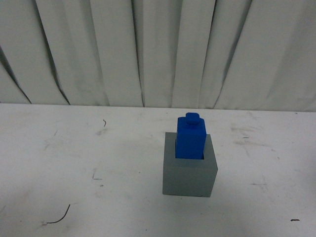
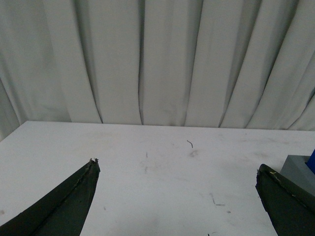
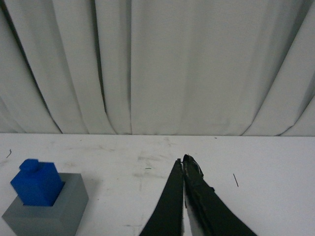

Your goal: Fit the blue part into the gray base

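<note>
The blue part stands upright in the recess of the gray base, its knob on top, right of the table's middle in the front view. No gripper touches it. My left gripper is open over bare table, and a corner of the gray base with a sliver of the blue part shows past one finger. My right gripper is shut on nothing, apart from the blue part seated in the gray base. Neither arm appears in the front view.
The white table is scuffed, with small dark marks and a thin curved thread near its front edge. A pleated white curtain closes off the back of the table.
</note>
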Controlling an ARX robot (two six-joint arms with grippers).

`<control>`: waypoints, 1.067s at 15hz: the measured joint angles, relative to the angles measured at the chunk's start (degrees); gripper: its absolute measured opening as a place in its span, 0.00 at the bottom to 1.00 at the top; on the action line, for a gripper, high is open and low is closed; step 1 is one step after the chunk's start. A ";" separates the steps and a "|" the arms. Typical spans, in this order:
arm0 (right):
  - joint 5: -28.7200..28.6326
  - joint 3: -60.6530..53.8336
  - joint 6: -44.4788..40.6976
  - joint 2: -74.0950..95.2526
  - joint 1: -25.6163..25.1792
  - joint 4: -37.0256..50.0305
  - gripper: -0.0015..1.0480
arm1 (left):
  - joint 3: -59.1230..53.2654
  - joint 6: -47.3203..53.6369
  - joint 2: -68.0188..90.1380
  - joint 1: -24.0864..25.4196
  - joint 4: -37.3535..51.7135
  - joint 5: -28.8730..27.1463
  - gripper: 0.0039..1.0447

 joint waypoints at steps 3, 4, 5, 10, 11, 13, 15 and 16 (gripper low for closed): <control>-0.09 -8.37 0.98 -12.31 -0.07 -1.18 0.02 | 0.00 0.00 0.00 0.00 0.00 0.00 0.94; -0.09 -9.42 0.98 -13.86 -0.07 -1.88 0.02 | 0.00 0.00 0.00 0.00 0.00 -0.02 0.94; -0.11 -10.27 1.01 -15.30 -0.07 -2.38 0.02 | 0.00 0.00 0.00 0.00 0.00 -0.02 0.94; -0.11 -12.61 1.01 -21.51 -0.07 -5.97 0.02 | 0.00 0.00 0.00 0.00 0.00 -0.02 0.94; -0.09 -13.07 1.01 -22.56 -0.07 -6.78 0.02 | 0.00 0.00 0.00 0.00 0.00 0.00 0.94; -0.09 -14.69 1.01 -24.79 -0.07 -7.02 0.02 | 0.00 0.00 0.00 0.00 0.00 -0.04 0.94; -0.09 -14.64 1.01 -33.35 -0.07 -18.43 0.02 | 0.00 0.00 0.00 0.00 0.00 -0.02 0.94; -0.07 -14.64 1.03 -35.98 -0.07 -18.84 0.02 | 0.00 0.00 0.00 0.00 0.02 -0.07 0.94</control>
